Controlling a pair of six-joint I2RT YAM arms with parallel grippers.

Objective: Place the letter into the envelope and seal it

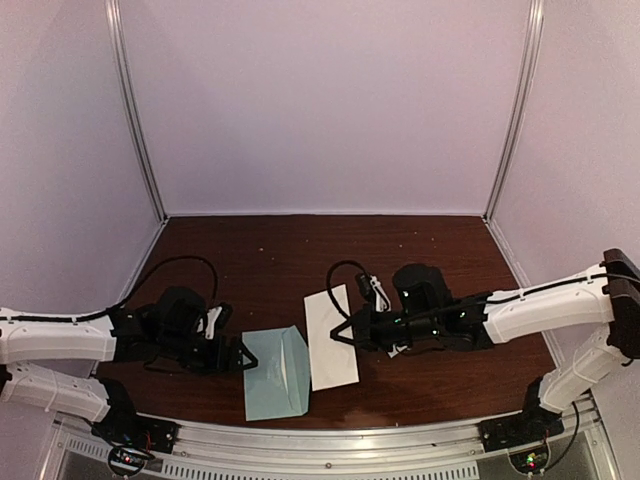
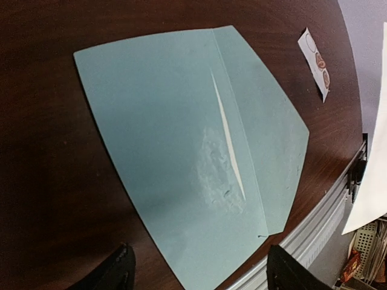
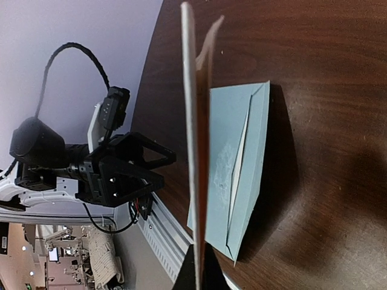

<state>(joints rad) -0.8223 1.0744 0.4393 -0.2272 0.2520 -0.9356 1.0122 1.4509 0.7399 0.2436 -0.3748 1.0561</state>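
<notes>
Shut on the near edge of the letter (image 1: 330, 340), the right gripper (image 1: 350, 330) holds the white folded sheet so that the right wrist view sees it edge-on, its free end reaching toward the envelope (image 1: 275, 375). That grip looks chosen to give the sheet a stiff leading edge for sliding into the mouth. The left gripper (image 1: 238, 356) stands with its fingers apart, low over the table (image 1: 300, 250) just beside the envelope's left edge and holding nothing. It seems placed to pin or steady the paper during insertion. The pale teal envelope lies flat between the two arms, close to the table's near rail, with its opening showing as a narrow pale slit next to the flap. A small strip of round stickers (image 2: 317, 63) lies apart from the envelope, probably for sealing the flap. The letter is not yet inside.
</notes>
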